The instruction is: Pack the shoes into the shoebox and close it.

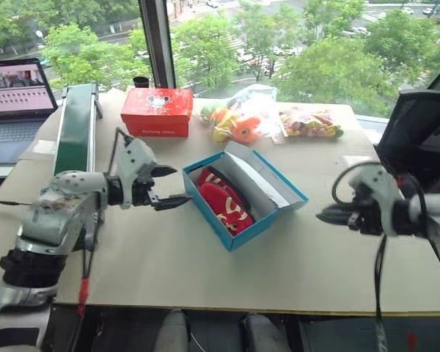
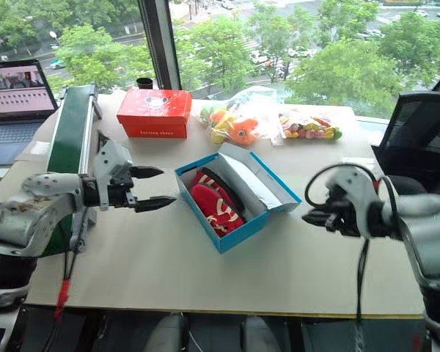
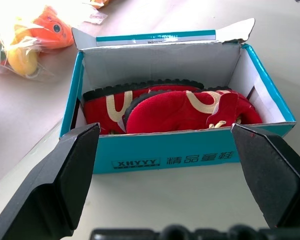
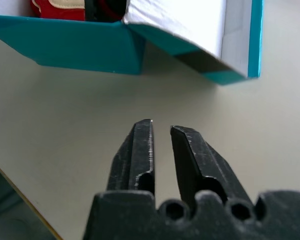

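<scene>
In the open shoebox (image 1: 243,199), both shoes (image 1: 225,198), left gripper (image 1: 169,186) spread, right gripper (image 1: 324,215) nearly closed, empty.

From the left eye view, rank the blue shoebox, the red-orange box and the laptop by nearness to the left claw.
1. Blue shoebox, just right of the left claw, lid open.
2. Red-orange box, behind the claw toward the window.
3. Laptop, far left edge.

Silver-grey arms with looping black cables end in a left claw (image 1: 170,185) and right claw (image 1: 324,215) with black fingers.
</scene>
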